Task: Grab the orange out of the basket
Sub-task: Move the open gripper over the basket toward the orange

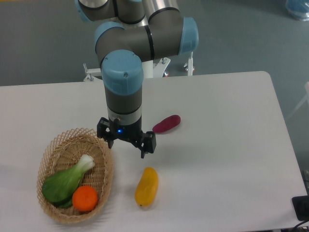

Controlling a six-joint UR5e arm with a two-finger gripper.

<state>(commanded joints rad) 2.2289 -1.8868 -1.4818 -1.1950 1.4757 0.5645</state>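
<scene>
The small round orange (pixel 85 198) lies in the front part of the oval wicker basket (pixel 54 153), touching a green bok choy (pixel 66 181). The basket sits at the front left of the white table. My gripper (pixel 126 148) hangs just right of the basket's right rim, above the table, with its two fingers spread apart and nothing between them. It is up and to the right of the orange, apart from it.
A yellow-orange mango-like fruit (pixel 147 186) lies on the table below the gripper. A purple sweet potato (pixel 166 123) lies to the gripper's right. The table's front edge runs close below the basket. A dark object (pixel 301 208) sits at the front right corner.
</scene>
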